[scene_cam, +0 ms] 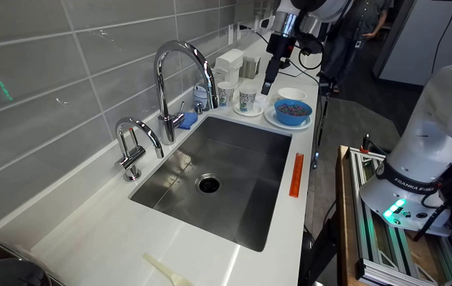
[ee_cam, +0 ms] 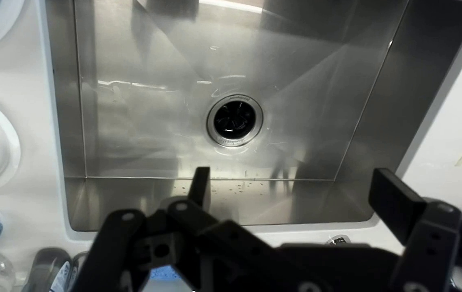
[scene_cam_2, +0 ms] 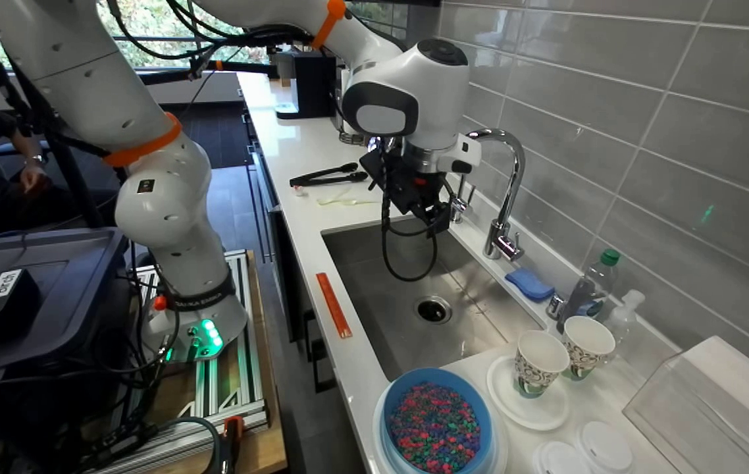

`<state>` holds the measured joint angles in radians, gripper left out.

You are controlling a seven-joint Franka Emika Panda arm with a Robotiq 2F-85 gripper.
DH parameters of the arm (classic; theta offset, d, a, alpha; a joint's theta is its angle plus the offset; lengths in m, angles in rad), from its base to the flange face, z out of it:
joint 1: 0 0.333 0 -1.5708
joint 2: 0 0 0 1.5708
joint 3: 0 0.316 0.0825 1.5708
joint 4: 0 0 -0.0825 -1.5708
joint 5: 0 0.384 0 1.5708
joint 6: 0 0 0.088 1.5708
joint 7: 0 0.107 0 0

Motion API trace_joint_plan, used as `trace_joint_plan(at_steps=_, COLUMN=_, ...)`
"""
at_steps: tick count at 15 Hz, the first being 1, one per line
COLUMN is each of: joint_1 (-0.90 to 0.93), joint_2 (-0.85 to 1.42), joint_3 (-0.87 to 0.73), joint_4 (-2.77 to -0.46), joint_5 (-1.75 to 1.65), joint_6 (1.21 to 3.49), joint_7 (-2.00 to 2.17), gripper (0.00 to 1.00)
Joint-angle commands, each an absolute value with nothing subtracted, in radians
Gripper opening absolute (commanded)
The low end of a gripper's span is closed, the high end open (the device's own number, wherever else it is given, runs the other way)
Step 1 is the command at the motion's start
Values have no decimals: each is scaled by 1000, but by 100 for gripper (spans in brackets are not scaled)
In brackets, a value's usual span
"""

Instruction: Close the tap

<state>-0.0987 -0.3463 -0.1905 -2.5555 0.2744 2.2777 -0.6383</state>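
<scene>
Showing wide only in wrist view, 2-finger gripper (ee_cam: pixel 294 182); in both exterior views, tall tap (scene_cam: pixel 161 87).

The arm (scene_cam_2: pixel 167 204) points its gripper (ee_cam: pixel 296 188) downward, 2 fingers (ee_cam: pixel 395 202) spread wide.

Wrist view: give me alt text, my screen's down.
Black two-fingered gripper, open, seen against a rectangular stainless-steel sink with a round dark-centred drain. Near the bottom, a shiny chrome sliver shows, too little to identify. At left, a round white plate is cropped.
</scene>
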Motion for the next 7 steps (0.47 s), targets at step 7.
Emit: trace_joint_plan(at_steps=7, joint_1=-62, joint_2=-385, joint_3=-227, joint_4=-2578, joint_5=286, joint_6=2279, joint_7=-643, gripper=100)
